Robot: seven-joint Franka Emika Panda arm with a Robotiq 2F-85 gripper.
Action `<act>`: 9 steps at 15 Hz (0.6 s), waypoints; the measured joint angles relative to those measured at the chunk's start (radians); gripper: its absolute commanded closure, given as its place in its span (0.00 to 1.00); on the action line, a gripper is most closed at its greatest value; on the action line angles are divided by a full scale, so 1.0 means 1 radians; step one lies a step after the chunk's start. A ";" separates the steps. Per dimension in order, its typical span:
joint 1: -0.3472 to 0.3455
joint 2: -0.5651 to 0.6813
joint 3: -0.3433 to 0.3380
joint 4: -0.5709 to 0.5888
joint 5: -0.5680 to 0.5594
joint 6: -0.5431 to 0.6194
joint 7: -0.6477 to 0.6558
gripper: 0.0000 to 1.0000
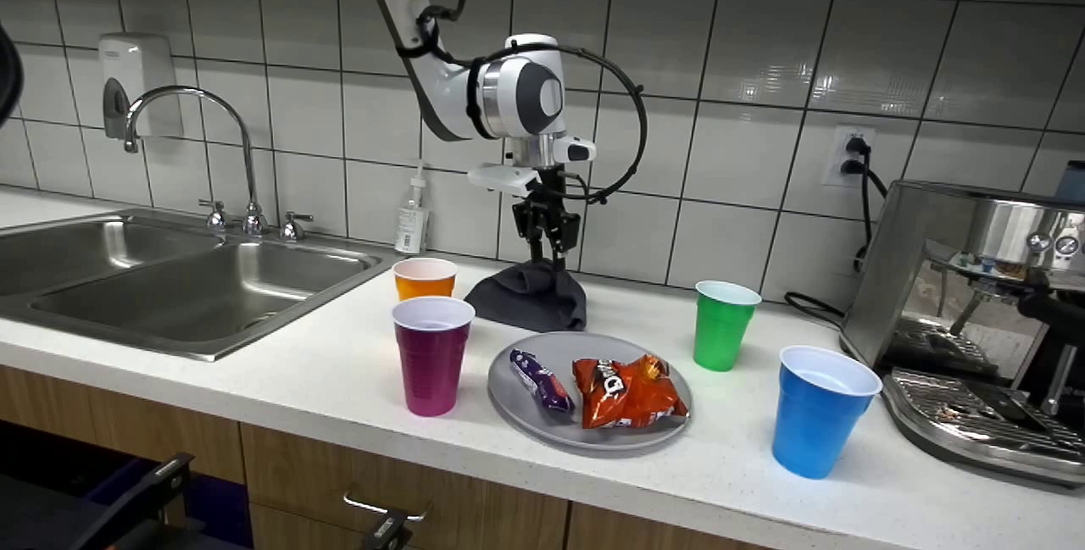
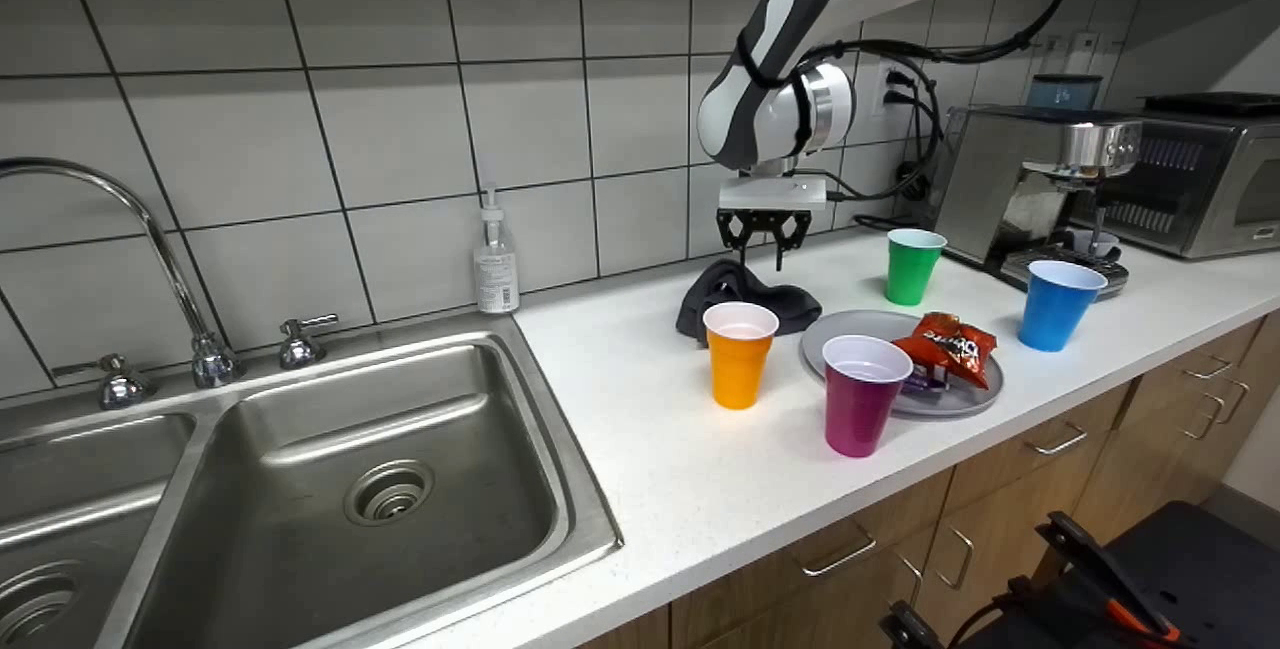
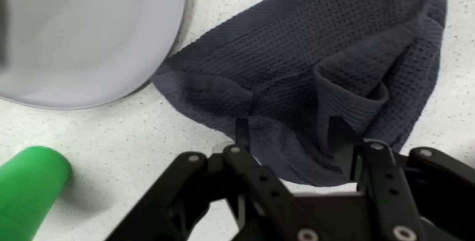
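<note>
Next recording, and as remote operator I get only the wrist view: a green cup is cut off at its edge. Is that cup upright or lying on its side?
Observer: Both exterior views show the green cup standing upright, open end up.
Operator: The gray plate runs out of my frame too. Does anything lie on it?
Observer: Yes, in an exterior view a red-orange snack bag and a purple-wrapped bar lie on it side by side.
Operator: And what stands near the dark cloth below the gripper, outside my picture?
Observer: An orange cup stands close to that cloth, toward the sink.
</note>
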 measured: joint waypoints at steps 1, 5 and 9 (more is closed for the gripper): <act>-0.002 -0.011 -0.005 -0.011 -0.006 -0.004 -0.002 0.02; -0.010 -0.071 -0.034 -0.079 -0.044 -0.037 -0.008 0.00; -0.017 -0.137 -0.070 -0.140 -0.104 -0.129 -0.008 0.00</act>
